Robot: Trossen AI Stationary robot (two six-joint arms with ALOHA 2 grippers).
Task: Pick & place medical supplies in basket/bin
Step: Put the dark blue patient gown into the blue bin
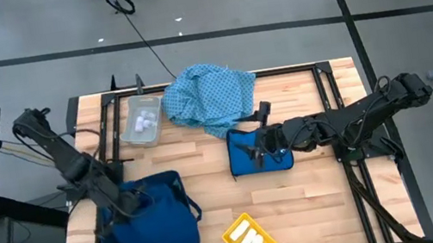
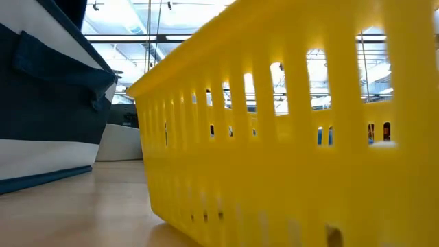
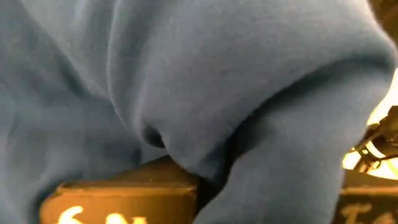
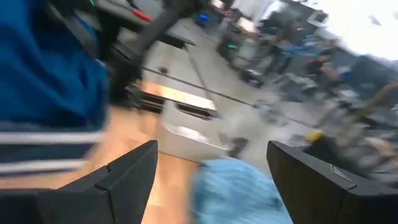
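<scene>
Supplies: small white rolls lie in a clear tray at the desk's far left; the light-blue cloth lies crumpled just beside the tray, at the far middle of the desk.
Basket: a yellow basket sits at the near edge, middle, with some white pieces inside; it fills the low view, so its contents cannot be checked from there.
Pouch: a bright blue pouch lies flat at the desk's middle, its far edge touching or just under the cloth's hem.
Bag: a large dark blue bag stands at the near left.
Right tool: over the pouch, fingers spread apart with nothing between them, pointing toward the cloth.
Left tool: pushed into the bag's mouth; its camera shows only blue fabric, so I cannot tell whether it is open or closed.
Step, as I judge it: the right arm is lining up on the pouch.
Risk 1: the tool is high over the pouch but, once lowered, could pinch it with the cloth, since the two overlap.
Risk 2: the cloth is large and loose; dragged toward the basket, it could catch the tray or spill over the small basket's rim.
Risk 3: the left arm may snag the bag's fabric and tug the bag toward the basket.
</scene>
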